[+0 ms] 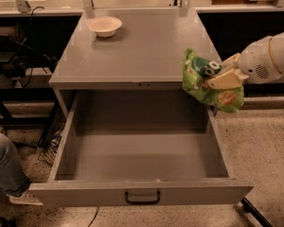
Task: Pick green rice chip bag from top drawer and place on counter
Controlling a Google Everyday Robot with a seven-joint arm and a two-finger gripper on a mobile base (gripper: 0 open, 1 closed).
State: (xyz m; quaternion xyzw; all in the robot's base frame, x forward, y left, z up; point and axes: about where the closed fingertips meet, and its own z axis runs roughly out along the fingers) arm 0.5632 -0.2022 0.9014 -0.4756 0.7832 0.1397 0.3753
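Arm in from right; hand (217,77) grips green rice chip bag (209,83) beside counter (142,46) edge.
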